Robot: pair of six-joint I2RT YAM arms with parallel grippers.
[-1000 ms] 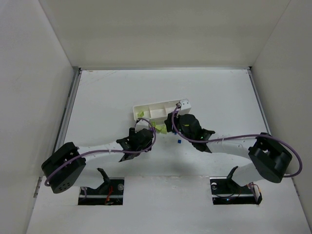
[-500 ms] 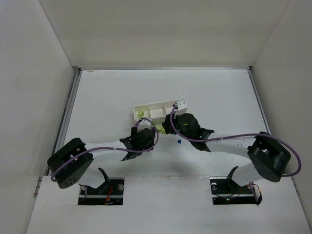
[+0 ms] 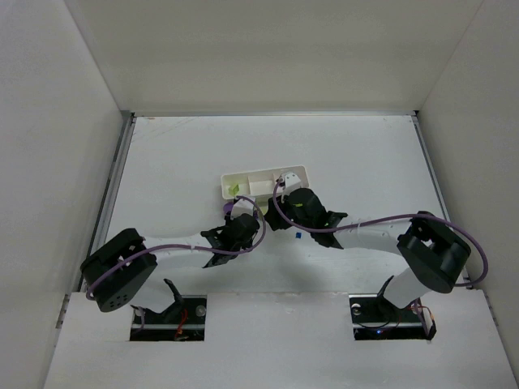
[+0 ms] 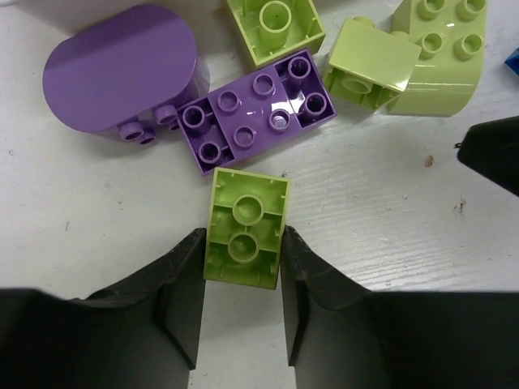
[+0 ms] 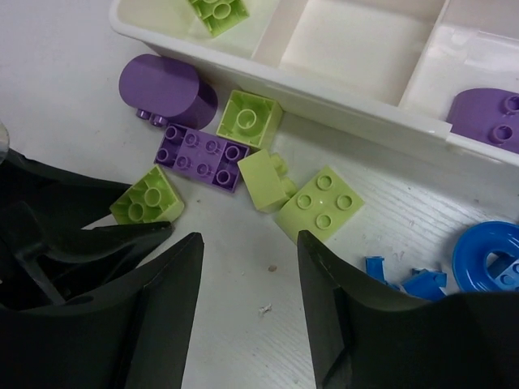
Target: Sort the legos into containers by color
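My left gripper (image 4: 242,243) is shut on an upside-down lime brick (image 4: 246,227) that lies on the table, one finger against each side. Just beyond it lie a purple flat brick (image 4: 258,109), a purple rounded piece (image 4: 122,69) and three more lime bricks (image 4: 373,69). My right gripper (image 5: 250,243) is open and empty, hovering over bare table near the same pile. The white tray (image 5: 357,105) lies just behind the pile. Its left compartment holds a lime brick (image 5: 217,12). Its middle one looks empty. Its right one holds a purple piece (image 5: 486,113). Blue pieces (image 5: 486,259) lie to the right.
In the top view both grippers, left (image 3: 239,220) and right (image 3: 281,212), meet close together in front of the tray (image 3: 259,174), mid-table. A small blue brick (image 3: 299,236) lies under the right arm. White walls enclose the table on three sides.
The left gripper has barely moved, still at the pile. The right gripper has swung left toward the left gripper, now over the table in front of the tray.
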